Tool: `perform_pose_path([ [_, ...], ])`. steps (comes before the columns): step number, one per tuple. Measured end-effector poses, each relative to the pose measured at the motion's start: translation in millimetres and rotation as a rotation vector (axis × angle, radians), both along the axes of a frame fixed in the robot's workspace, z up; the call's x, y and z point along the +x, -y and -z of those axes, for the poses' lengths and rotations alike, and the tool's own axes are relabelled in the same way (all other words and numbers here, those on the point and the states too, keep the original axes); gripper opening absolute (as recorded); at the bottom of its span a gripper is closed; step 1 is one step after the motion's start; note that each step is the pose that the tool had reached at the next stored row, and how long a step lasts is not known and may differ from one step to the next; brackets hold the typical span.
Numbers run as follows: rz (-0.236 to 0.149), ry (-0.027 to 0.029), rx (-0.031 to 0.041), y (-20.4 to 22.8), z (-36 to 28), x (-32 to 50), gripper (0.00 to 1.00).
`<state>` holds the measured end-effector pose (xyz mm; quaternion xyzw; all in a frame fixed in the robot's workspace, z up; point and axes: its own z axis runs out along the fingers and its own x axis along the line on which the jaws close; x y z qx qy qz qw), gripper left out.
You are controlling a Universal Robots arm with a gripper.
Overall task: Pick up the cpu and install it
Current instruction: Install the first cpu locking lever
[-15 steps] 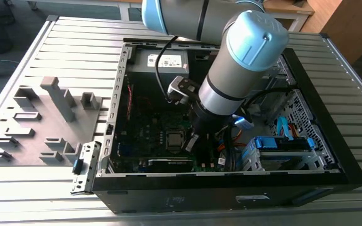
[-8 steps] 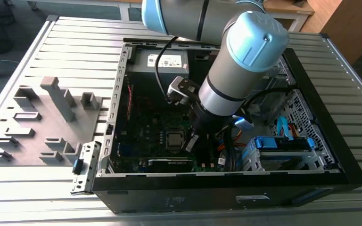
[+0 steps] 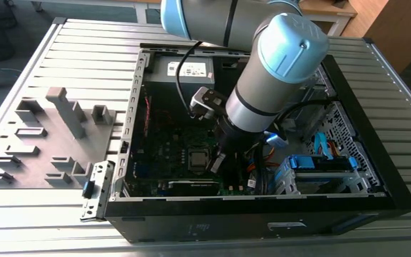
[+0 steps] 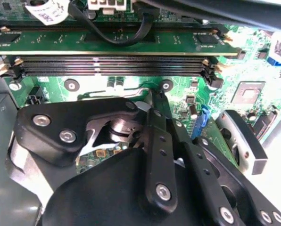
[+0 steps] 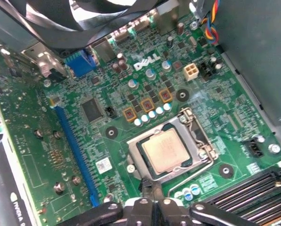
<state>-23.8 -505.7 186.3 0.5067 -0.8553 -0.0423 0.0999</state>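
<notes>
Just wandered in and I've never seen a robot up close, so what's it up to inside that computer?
A robot arm is reaching down into an open computer case. Its gripper is shut, with its tips at the edge of the metal socket on the green motherboard. The cpu lies flat in that socket, not held.

Open black computer case [image 3: 191, 225] lying flat on a slatted metal counter [image 3: 84, 64], with a robot arm [image 3: 263, 91] reaching inside.
Arm: silver tube with pale blue caps, slanting down into the case. Its dark gripper [image 3: 218, 160] sits low over the green motherboard [image 3: 164, 155], just at the exterior view's right of the socket frame [image 3: 197, 157]. Case contents: grey power-supply box [image 3: 188, 68] at the far end, blue drive caddy [image 3: 321, 163] at the exterior view's right, black card [image 3: 191, 187] along the near edge. Grey fixture tray [image 3: 45, 142] with upright blocks rests on the counter at the exterior view's left.
</notes>
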Motion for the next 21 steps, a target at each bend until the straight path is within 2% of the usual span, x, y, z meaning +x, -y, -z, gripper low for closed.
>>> perform_pose_path([
  [2, 0.0, 0.0001, 0.0228, 0.0, 0.1, -0.1, 0.11],
  [3, 0.0, 0.0002, 0.0283, -0.1, 0.3, -0.1, 0.11],
  [18, 0.0, 0.0002, 0.0312, 0.7, 0.4, 0.0, 0.11],
  [19, 0.0, -0.0005, 0.0312, 0.7, 0.3, 0.2, 0.11],
  [20, 0.0, -0.0036, 0.0313, 0.7, 0.4, 0.7, 0.11],
  [21, 0.0, -0.0094, 0.0316, 0.8, 0.4, 1.2, 0.11],
])
